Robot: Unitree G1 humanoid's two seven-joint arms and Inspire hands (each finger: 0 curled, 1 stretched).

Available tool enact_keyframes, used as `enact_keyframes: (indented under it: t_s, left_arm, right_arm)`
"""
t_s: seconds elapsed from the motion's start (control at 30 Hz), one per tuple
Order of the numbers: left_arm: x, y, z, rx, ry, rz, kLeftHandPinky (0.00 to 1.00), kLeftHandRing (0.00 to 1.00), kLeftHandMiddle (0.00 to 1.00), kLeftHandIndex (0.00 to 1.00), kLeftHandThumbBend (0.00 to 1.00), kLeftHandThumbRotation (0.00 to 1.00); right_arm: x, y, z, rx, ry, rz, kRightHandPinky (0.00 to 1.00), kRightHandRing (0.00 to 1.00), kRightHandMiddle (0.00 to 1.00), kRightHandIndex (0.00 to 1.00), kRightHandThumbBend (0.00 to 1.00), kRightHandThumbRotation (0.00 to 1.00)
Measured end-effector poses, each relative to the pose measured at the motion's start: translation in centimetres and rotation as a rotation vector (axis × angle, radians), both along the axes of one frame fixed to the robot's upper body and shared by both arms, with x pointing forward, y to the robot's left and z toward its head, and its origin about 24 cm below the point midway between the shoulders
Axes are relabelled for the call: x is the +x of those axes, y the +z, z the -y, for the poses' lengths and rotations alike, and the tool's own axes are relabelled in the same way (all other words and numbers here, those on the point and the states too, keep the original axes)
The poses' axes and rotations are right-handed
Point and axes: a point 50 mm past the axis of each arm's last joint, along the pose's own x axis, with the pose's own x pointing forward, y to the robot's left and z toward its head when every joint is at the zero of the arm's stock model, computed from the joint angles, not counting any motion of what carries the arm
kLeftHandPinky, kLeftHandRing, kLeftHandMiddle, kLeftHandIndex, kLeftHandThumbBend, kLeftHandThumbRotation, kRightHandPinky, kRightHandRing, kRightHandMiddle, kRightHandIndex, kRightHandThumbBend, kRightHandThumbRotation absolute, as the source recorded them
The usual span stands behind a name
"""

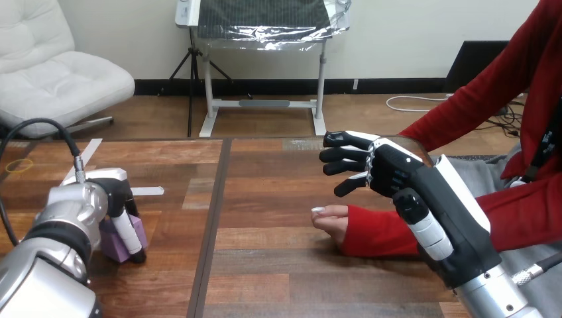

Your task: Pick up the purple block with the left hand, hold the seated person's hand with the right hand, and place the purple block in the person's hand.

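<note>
Here, left robot hand gripping purple block, axis hidden, right robot hand open.

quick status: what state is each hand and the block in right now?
left hand: shut, fingers curled round the purple block
purple block: on the table at the view's left, not yet lifted
right hand: open, fingers relaxed, above the person's hand, not curled round it
person's hand: resting on the table, not held
</note>
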Motion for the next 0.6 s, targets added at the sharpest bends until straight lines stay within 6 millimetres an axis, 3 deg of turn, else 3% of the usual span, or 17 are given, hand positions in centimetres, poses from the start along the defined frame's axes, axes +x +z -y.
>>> enact_keyframes:
  t_s: [0.27,0.6]
  left_arm:
    - [-0.05,-0.14,0.04,-0.028,0.022,0.022,0.29,0.38,0.5,0.51,0.66,0.0]
    - [0.02,-0.16,0.2,-0.049,0.037,0.044,0.27,0.36,0.47,0.49,0.72,0.0]
  right_arm:
    - [0.0,0.0,0.0,0.0,0.0,0.0,0.6,0.73,0.76,0.79,1.0,1.0]
    - [0.0,0.0,0.0,0.0,0.0,0.0,0.6,0.73,0.76,0.79,1.0,1.0]
